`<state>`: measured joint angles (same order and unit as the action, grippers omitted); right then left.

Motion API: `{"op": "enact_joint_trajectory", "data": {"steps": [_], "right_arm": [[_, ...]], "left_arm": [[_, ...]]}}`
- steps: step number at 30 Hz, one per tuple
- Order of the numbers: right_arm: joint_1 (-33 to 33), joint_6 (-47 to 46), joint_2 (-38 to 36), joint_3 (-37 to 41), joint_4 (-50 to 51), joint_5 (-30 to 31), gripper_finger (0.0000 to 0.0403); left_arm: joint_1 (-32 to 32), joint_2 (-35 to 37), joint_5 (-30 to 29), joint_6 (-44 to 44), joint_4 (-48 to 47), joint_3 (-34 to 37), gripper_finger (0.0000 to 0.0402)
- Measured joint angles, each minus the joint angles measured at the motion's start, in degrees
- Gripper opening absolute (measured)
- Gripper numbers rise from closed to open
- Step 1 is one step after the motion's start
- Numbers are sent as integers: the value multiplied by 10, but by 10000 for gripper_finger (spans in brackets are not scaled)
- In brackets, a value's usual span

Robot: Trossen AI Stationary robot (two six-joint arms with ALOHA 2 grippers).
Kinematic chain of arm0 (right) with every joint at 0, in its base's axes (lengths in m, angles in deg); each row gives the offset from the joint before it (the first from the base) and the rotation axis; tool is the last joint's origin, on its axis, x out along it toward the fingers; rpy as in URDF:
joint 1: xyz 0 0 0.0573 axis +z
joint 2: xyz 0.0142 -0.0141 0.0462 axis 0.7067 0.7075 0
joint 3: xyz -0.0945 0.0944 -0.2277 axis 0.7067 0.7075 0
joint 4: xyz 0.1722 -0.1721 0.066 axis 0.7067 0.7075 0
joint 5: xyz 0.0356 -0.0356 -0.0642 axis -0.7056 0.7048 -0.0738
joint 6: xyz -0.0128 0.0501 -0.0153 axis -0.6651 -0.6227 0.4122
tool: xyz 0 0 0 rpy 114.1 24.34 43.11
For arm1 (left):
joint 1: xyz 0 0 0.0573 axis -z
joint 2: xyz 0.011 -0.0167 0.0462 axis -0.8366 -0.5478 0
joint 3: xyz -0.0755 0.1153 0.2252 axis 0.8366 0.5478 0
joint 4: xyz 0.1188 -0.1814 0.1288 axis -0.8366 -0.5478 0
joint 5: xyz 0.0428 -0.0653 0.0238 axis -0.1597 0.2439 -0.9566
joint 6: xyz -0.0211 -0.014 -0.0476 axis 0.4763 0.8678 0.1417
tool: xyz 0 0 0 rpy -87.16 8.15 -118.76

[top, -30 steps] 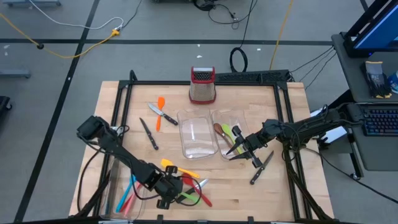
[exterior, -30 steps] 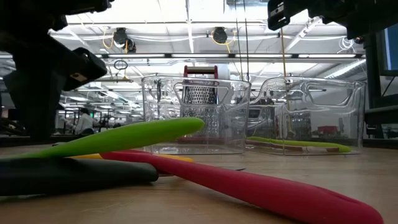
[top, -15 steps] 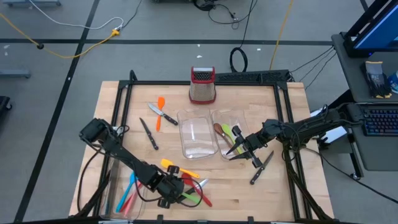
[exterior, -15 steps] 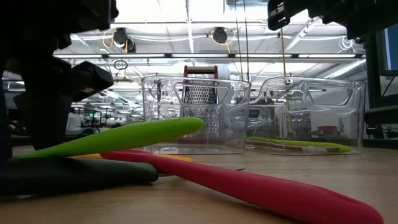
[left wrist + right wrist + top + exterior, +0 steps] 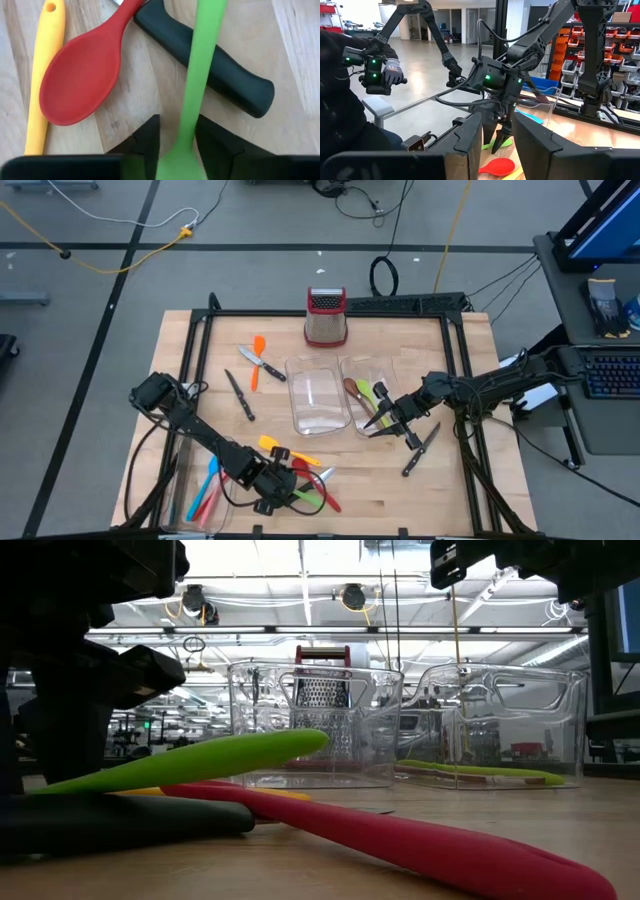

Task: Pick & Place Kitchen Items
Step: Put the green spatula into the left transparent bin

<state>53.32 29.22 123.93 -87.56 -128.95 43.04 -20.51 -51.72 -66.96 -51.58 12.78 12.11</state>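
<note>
Several kitchen items lie in a pile near the table's front left. A green utensil rests across a black knife handle, beside a red spoon and a yellow one. My left gripper is low over this pile, pointing steeply down and open. Its fingers stand on either side of the green handle. My right gripper hovers open over the right clear tray with nothing between its fingers. My left gripper comes at the green utensil's handle from above, its fingers lying across it. One finger sits close against the handle, and I cannot tell whether it touches. A gap shows between the handle and the other finger. The utensil lies on the pile.
Two clear trays stand mid-table; the right one holds a green spoon and a brown one. A red-topped grater is behind them. Knives and an orange spatula lie far left, another knife right, blue and pink utensils near left.
My left gripper has sunk toward the pile, coming down around the green utensil's handle. The utensils have not moved.
</note>
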Motion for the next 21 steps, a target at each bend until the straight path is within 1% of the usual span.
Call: {"op": "enact_joint_trajectory", "data": {"steps": [6, 7, 8, 12, 15, 18, 21], "right_arm": [[0, 0, 0, 0, 0, 0, 100], [0, 0, 0, 0, 0, 0, 100], [0, 0, 0, 0, 0, 0, 100], [0, 0, 0, 0, 0, 0, 100], [0, -3, 0, 0, 0, 0, 100], [0, -9, 0, 0, -2, 0, 100], [0, -9, 0, 0, -4, 0, 100]], "left_arm": [[2, -1, 4, 8, -16, 0, 25], [2, 1, 6, 13, -27, 0, 16], [2, 6, 6, 21, -36, 0, 14], [1, 28, -1, 45, -66, 2, 25], [0, 58, -7, 53, -108, 4, 16], [1, 100, -8, 85, -157, -20, 11], [1, 132, -10, 107, -196, -40, 17]]}}
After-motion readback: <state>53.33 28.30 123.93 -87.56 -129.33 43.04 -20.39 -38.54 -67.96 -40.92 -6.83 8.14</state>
